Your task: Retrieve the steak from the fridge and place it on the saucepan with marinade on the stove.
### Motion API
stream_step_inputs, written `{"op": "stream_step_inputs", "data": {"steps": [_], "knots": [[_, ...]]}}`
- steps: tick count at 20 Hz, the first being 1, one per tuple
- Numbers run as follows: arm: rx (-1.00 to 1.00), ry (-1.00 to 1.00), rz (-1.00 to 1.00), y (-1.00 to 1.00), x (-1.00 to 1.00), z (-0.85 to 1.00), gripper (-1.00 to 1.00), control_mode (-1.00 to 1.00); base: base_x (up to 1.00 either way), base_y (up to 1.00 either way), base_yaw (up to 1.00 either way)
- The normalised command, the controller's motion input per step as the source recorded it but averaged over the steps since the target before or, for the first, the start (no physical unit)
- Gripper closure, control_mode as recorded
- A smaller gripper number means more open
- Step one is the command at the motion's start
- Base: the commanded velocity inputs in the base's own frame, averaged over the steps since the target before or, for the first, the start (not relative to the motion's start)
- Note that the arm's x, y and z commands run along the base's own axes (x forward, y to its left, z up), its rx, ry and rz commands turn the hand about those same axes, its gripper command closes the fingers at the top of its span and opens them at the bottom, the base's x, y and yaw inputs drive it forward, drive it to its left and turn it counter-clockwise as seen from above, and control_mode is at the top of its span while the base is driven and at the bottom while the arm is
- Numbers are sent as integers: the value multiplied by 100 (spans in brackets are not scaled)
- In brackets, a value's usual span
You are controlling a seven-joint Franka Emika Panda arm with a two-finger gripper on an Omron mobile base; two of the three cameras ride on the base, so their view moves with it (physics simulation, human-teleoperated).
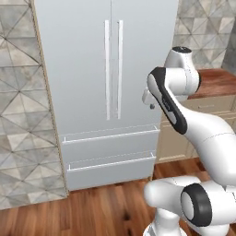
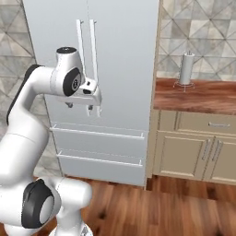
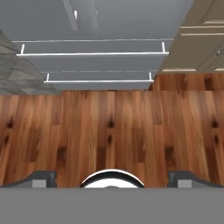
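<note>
Two smooth pale grey doors of the fridge [image 1: 92, 69] stand shut before us, their thin white bar handles [image 1: 113, 69] running upright side by side at the middle seam, with two drawers [image 1: 110, 138] below. Our tool [image 2: 92, 109] hangs in front of the doors, just beside the handles, pointing down at the wooden plank floor [image 3: 112, 131] — its fingers spread wide apart, gripping nothing. To the right, a reddish wooden bench [image 2: 198, 94] tops cream cabinets and carries an upright pale roll on a holder [image 2: 186, 69].
</note>
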Motion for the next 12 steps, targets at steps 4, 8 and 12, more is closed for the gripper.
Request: {"op": "stream_step_inputs", "data": {"steps": [4, 8, 12], "knots": [[0, 0, 0, 0, 0, 0, -100, 100, 22, 58, 0], [0, 0, 0, 0, 0, 0, -100, 100, 25, 51, 0], [0, 0, 0, 0, 0, 0, -100, 100, 28, 53, 0]]}}
